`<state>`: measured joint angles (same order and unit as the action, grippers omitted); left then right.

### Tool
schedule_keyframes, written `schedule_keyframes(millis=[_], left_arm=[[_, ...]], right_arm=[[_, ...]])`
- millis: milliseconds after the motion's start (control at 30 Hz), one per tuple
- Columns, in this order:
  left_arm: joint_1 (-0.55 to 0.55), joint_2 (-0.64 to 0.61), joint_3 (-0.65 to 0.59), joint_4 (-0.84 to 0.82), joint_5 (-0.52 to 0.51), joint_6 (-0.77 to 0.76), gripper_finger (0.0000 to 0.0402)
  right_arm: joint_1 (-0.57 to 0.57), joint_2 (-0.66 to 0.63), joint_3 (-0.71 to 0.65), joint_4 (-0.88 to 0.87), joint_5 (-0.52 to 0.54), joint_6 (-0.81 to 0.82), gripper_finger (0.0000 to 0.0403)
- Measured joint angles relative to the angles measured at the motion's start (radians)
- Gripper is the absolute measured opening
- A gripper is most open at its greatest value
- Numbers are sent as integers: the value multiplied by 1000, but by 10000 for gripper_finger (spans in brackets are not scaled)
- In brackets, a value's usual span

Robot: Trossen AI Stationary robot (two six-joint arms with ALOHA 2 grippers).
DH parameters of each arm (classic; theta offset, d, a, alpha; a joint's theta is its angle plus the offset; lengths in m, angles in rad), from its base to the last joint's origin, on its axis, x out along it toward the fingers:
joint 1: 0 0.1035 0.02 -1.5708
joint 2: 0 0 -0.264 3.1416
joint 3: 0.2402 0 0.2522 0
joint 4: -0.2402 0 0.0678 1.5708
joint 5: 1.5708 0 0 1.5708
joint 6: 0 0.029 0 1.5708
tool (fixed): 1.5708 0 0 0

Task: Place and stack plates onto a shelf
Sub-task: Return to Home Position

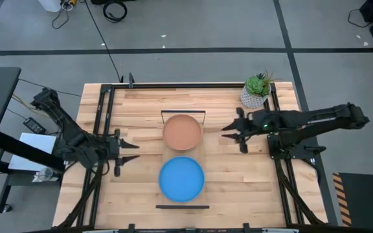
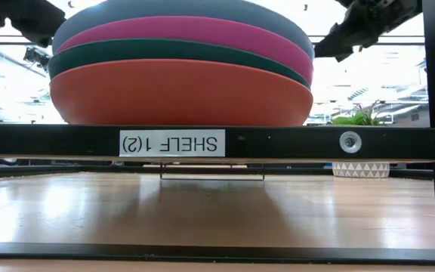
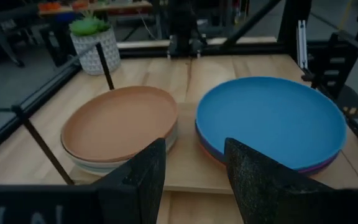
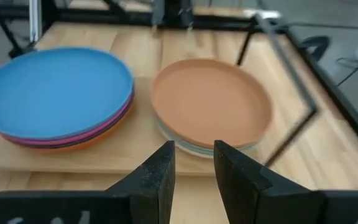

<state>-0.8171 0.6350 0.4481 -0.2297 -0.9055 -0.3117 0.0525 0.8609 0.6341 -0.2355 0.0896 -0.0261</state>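
Note:
Two stacks of plates rest on the light-wood shelf [image 1: 200, 153], which is raised above the tabletop. The near stack has the blue plate [image 1: 181, 178] on top; the low view shows magenta [image 2: 202, 38], dark teal and orange [image 2: 180, 94] plates beneath it. On the far stack the terracotta plate [image 1: 183, 131] is uppermost, over pale plates [image 4: 185, 144]. My left gripper [image 1: 132, 151] is open, left of the shelf, and touches nothing. My right gripper [image 1: 229, 128] is open, right of the terracotta stack, and also touches nothing. Both wrist views show the two stacks ahead of the open fingers.
A potted green plant [image 1: 256, 90] stands at the table's far right corner. A black frame [image 1: 102, 116] runs along the table's sides. In the low view, a black bar labelled SHELF 1(2) [image 2: 172, 142] crosses in front of the near stack.

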Motion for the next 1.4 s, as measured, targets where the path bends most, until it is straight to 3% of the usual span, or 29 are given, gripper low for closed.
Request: schedule_keyframes(millis=[233,367,600,833,1000,1167,1400], left_arm=[[34,-215,-193,187,26,173,171],[85,-334,-283,262,121,258,156],[226,-499,-343,257,333,323,87],[382,-575,-345,183,559,346,11],[474,-615,-399,196,711,308,9],[554,-623,-440,272,865,306,10],[601,-623,-440,307,883,407,11]], right_arm=[[-96,-226,-154,81,-1,11,116],[-169,-314,-251,150,-13,44,116],[-285,-431,-373,275,-106,102,108],[-381,-511,-502,438,-181,180,85],[-424,-551,-625,606,-206,231,80],[-448,-560,-627,684,-157,244,80],[-449,-560,-627,755,-119,457,80]])
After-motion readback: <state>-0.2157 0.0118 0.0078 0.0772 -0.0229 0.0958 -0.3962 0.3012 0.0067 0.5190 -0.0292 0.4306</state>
